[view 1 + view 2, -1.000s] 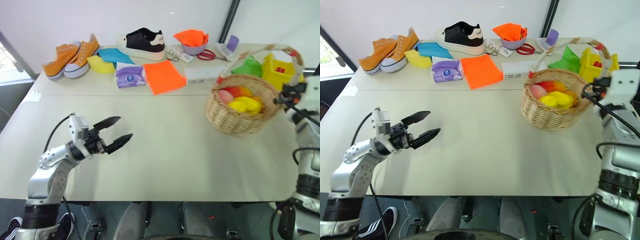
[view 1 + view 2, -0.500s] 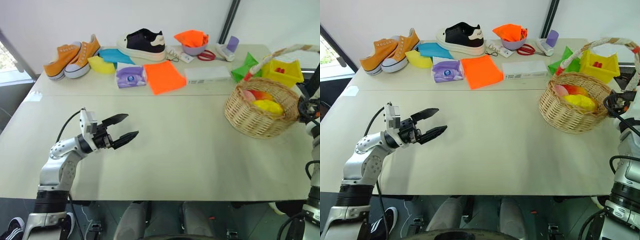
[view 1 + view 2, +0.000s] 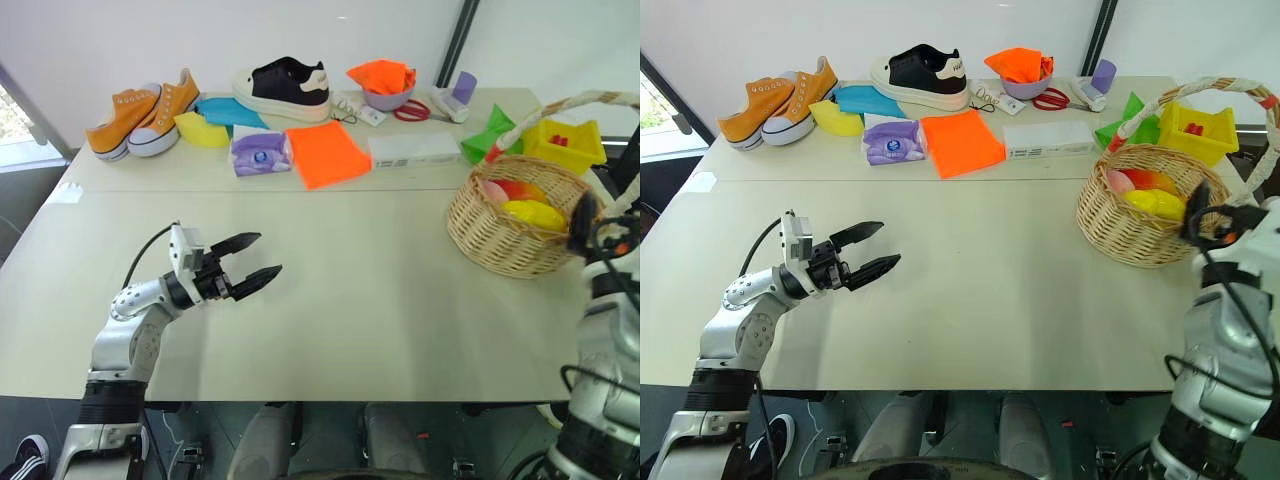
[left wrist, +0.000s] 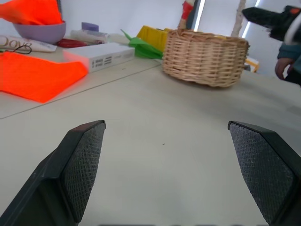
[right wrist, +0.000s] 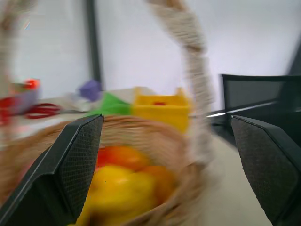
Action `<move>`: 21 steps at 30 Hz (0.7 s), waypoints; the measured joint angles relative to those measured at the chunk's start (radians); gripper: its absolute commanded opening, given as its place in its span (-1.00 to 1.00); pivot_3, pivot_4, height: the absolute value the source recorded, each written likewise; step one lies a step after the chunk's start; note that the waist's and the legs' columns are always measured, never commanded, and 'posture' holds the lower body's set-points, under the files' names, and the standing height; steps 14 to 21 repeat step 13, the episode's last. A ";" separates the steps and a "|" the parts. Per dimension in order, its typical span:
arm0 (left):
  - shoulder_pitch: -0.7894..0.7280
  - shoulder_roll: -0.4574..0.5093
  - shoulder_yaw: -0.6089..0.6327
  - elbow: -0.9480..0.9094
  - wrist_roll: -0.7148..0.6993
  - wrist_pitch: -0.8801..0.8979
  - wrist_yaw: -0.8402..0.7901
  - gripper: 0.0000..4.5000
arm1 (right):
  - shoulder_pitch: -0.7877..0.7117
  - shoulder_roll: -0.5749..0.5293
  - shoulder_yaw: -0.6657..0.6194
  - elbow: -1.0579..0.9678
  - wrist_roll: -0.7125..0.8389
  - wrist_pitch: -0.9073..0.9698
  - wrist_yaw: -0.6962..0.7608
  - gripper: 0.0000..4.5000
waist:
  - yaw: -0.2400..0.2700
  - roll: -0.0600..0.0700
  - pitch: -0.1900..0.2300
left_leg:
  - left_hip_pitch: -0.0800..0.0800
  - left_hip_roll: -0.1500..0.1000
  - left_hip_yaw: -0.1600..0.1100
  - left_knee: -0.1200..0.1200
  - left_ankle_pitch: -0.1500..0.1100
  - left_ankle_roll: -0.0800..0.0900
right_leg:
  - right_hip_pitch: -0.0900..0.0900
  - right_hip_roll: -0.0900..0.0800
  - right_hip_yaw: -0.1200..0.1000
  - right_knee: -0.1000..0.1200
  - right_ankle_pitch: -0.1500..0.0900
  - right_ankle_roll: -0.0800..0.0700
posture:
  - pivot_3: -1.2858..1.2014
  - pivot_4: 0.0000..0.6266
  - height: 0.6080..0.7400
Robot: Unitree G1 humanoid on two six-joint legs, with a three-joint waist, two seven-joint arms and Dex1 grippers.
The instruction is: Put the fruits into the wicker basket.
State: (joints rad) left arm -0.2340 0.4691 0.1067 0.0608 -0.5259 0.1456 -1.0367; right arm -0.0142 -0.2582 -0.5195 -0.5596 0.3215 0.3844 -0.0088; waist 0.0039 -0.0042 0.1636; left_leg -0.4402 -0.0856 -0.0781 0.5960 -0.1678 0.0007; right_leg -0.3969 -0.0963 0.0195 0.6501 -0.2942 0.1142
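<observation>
Tabletop: wicker basket (image 3: 1145,215) of fruits (image 3: 1152,193) just beyond right tool (image 3: 1218,216).

Fruits (image 3: 1152,192) in wicker basket (image 3: 1140,238); right gripper (image 3: 1217,205) spread beside rim; left gripper (image 3: 878,247) spread.

Bright, even, diffuse light falls on the pale table (image 3: 350,290); shadows are soft and faint; head views are sharp; the right wrist view smears the wicker basket (image 5: 155,207) and its fruits (image 5: 117,183) with motion blur.
</observation>
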 measured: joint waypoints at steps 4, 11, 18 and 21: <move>-0.014 0.011 0.041 0.051 0.060 -0.024 0.106 1.00 | 0.048 -0.070 0.294 -0.032 0.053 0.025 0.250 0.98 | -0.024 0.000 0.000 | 0.002 0.001 0.001 0.000 0.000 0.000 | 0.001 0.001 0.000 0.000 0.000 0.000 | 0.03 -0.52 1.00; -0.011 0.019 0.175 0.114 0.106 -0.097 0.295 1.00 | -0.102 -0.208 0.583 0.135 0.064 0.065 0.574 0.98 | -0.015 -0.002 0.000 | 0.002 0.001 -0.001 0.000 0.000 0.000 | 0.002 0.001 -0.002 -0.001 0.000 0.000 | 0.03 -0.52 1.00; 0.002 0.024 0.198 0.117 0.120 -0.118 0.323 1.00 | -0.140 -0.206 0.625 0.202 0.043 0.047 0.611 0.98 | -0.014 -0.003 0.000 | 0.002 0.000 -0.001 0.000 0.000 0.000 | 0.002 0.000 -0.002 -0.001 0.000 0.000 | 0.03 -0.52 1.00; 0.002 0.024 0.198 0.117 0.120 -0.118 0.323 1.00 | -0.140 -0.206 0.625 0.202 0.043 0.047 0.611 0.98 | -0.014 -0.003 0.000 | 0.002 0.000 -0.001 0.000 0.000 0.000 | 0.002 0.000 -0.002 -0.001 0.000 0.000 | 0.03 -0.52 1.00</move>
